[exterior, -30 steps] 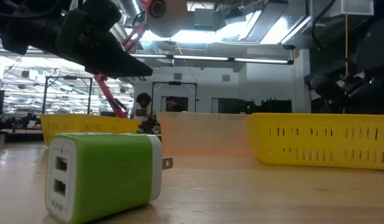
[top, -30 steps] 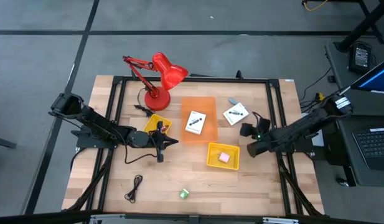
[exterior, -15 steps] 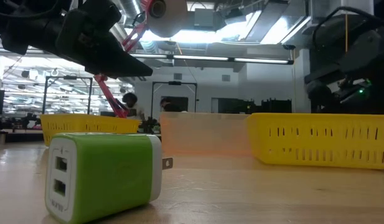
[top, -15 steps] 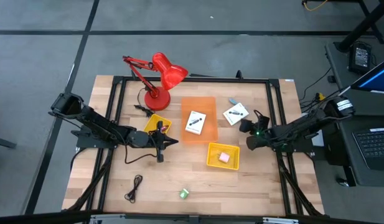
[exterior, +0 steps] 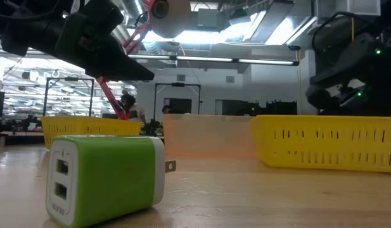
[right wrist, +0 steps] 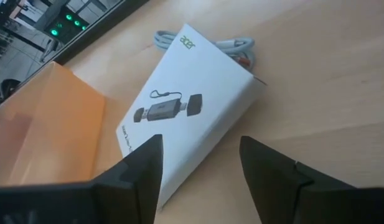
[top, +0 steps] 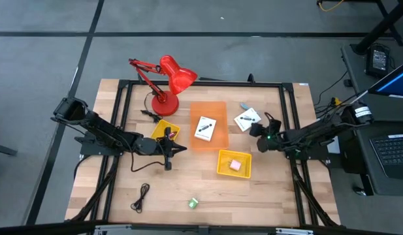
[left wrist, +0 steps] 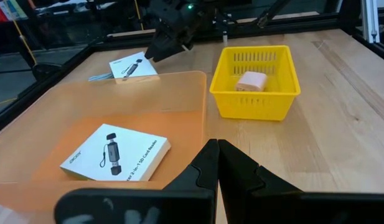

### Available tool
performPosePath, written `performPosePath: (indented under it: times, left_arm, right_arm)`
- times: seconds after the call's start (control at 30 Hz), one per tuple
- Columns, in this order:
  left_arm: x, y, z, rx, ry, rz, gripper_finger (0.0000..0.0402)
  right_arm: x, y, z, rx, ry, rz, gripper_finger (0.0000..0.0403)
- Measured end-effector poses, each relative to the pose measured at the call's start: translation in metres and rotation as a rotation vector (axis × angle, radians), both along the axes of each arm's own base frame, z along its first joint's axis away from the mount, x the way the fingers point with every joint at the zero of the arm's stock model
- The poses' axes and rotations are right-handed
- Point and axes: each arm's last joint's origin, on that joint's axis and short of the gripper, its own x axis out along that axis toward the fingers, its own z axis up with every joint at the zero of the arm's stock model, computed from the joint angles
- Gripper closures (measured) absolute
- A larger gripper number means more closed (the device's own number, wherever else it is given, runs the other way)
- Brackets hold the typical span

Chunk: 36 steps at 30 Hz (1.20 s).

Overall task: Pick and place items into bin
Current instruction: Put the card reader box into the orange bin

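1. Two white boxes: one (top: 204, 128) lies in the orange tray (top: 217, 111), the other (top: 247, 120) on the desk (top: 253, 189) just beside the tray's right edge.
2. One pale blue cable (right wrist: 232, 45) peeks out from behind that second box.
3. Two yellow baskets: the right one (top: 222, 166) holds one pink block (top: 235, 165); the left one (top: 161, 125) sits near the red lamp (top: 170, 81) (what's inside it I can't make out).
4. One green charger (top: 194, 203) stands alone near the desk's front edge, its prongs showing in the low view.
5. One black cord (top: 142, 196) lies loose at the front left, well apart from everything else.
6. The right gripper (right wrist: 201, 163) is spread open, fingers either side of the desk box's near edge, not gripping it.
7. The left gripper (left wrist: 215, 158) is closed tight on nothing, over the desk just left of the tray, next to the left basket.
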Motion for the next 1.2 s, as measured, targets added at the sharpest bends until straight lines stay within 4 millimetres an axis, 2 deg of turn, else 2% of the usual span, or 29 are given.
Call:
performPosePath:
  times: [0.8, 1.2]
  left_arm:
    - [0.0, 0.0, 0.0, 0.0, 0.001, 0.0, 0.0398]
    - [0.0, 0.0, 0.0, -0.002, 0.002, -0.007, 0.0398]
  right_arm:
    - [0.006, -0.017, -0.002, 0.044, 0.047, -0.01, 0.0209]
    - [0.011, -0.018, -0.005, 0.043, 0.065, 0.026, 0.0209]
